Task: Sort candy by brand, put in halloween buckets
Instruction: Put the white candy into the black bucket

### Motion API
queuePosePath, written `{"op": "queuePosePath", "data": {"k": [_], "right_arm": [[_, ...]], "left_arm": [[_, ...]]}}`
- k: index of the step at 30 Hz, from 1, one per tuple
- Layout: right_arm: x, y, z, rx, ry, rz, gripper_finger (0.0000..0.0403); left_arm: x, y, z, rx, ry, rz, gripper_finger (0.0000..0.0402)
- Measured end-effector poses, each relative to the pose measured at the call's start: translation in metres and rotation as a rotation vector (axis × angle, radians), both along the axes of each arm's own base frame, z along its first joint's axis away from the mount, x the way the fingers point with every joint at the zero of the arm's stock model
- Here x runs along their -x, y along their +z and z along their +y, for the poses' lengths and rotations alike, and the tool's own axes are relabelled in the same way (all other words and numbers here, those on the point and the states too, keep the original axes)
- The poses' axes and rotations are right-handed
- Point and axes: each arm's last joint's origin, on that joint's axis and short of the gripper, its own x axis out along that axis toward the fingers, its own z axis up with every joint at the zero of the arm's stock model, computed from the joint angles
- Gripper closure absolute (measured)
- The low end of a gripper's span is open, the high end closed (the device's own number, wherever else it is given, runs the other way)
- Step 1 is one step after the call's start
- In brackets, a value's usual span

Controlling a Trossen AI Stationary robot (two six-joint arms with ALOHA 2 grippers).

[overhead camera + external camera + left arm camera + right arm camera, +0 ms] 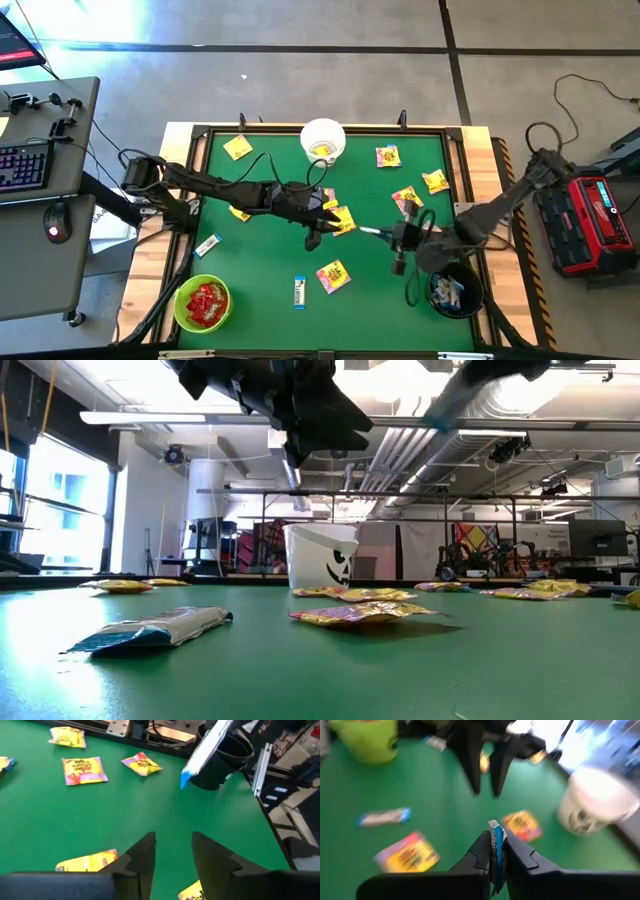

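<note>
Green table (270, 270); lime bucket (182, 318), red candy (207, 303); white-blue bar (299, 290).

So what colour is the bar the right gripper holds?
White with a blue end; the bar shows best in the left wrist view, pinched by the right gripper.

Daylight is pouring through tall windows (40, 500) on one side while strip lights (180, 417) are glowing under exposed ceiling ducts (470, 420), and a grey desk (60, 240) carrying a lit keyboard (25, 165) and mouse (55, 232) is standing on the grey concrete floor (300, 85).
</note>
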Motion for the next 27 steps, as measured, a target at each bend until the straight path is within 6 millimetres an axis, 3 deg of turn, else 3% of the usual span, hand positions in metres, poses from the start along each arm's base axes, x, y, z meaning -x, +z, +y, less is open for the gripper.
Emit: {"op": "queuePosePath", "data": {"k": [7, 12, 21, 27], "right_arm": [[0.036, 0.043, 0.019, -0.257, 0.059, 0.231, 0.0391], [0.069, 0.053, 0.031, -0.448, 0.024, 0.418, 0.0391], [0.115, 0.029, 0.042, -0.630, -0.256, 0.751, 0.0391], [0.129, -0.007, 0.044, -0.622, -0.360, 0.866, 0.0391]], "left_arm": [[0.000, 0.000, -0.004, -0.020, -0.017, 0.000, 0.0263], [0.001, -0.001, -0.006, -0.020, -0.021, 0.004, 0.0263], [0.002, -0.002, -0.010, -0.040, -0.033, 0.023, 0.0263], [0.003, -0.003, -0.010, -0.041, -0.033, 0.033, 0.0263]]}}
